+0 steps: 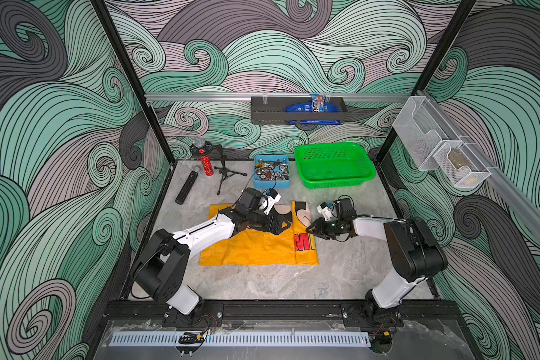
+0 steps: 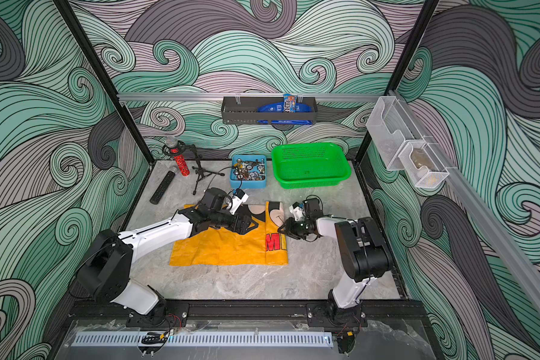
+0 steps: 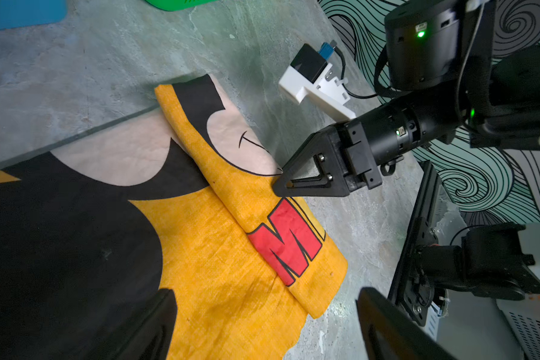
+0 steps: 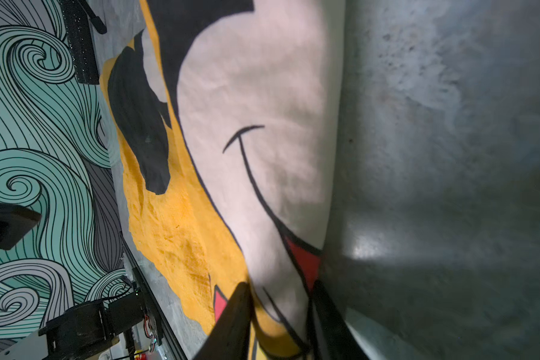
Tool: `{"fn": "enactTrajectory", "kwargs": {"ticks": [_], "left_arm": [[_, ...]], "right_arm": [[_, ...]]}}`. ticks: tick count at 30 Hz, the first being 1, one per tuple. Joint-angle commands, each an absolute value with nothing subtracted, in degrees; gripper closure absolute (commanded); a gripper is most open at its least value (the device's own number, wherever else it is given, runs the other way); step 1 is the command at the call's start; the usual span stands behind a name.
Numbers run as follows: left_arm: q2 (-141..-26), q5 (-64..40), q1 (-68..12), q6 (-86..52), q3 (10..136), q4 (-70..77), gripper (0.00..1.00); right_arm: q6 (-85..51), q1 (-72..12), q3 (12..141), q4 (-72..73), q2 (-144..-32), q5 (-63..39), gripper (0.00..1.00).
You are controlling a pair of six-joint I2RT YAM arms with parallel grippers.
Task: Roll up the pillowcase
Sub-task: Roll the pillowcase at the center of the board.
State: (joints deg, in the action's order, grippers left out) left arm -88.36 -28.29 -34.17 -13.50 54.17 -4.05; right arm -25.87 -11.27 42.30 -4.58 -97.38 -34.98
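Right wrist view alone: right pincer (image 4: 279, 285) astride folded edge of pillowcase (image 4: 250, 162); clamped or not, cannot tell. Spread wide, tips cropped: left pincer (image 3: 265, 314).

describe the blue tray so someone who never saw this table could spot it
Start at the grey table and look along its far edge, by the wall. Left of the green basket sits the blue tray. It is the smaller of the two, and the only one heaped with small metal bits.
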Motion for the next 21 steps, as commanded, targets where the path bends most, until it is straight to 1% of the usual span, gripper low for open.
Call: {"fn": "enactTrajectory", "kwargs": {"ticks": [1, 3, 6, 10, 17, 21], "left_arm": [[-86.6, -28.3, -33.5, -12.4, 53.7, -5.3, 0.06], [-86.6, -28.5, -33.4, -12.3, 53.7, -5.6, 0.06], [-86.7, -28.8, -33.3, -12.5, 53.7, -5.8, 0.06], [-86.8, -29.2, -33.3, -12.8, 53.7, -5.6, 0.06], [-87.2, -29.5, -33.4, -13.1, 53.3, -5.4, 0.06], [-87.6, -30.1, -33.3, -13.7, 52.5, -4.5, 0.06]], "right_arm": [[-26.4, -11.5, 41.6, -2.4, -96.9, -36.5, 0.79], [-26.4, -11.5, 41.5, -2.5, -95.9, -35.7, 0.86], [-26.7, -11.3, 40.8, -3.4, -93.4, -33.5, 0.91], [-25.0, -10.8, 41.5, -9.2, -90.2, -26.7, 0.97], [-21.7, -10.0, 46.0, -25.8, -86.0, -10.8, 0.97], [-23.4, -10.0, 47.8, -31.2, -85.2, -5.0, 0.93]]}}
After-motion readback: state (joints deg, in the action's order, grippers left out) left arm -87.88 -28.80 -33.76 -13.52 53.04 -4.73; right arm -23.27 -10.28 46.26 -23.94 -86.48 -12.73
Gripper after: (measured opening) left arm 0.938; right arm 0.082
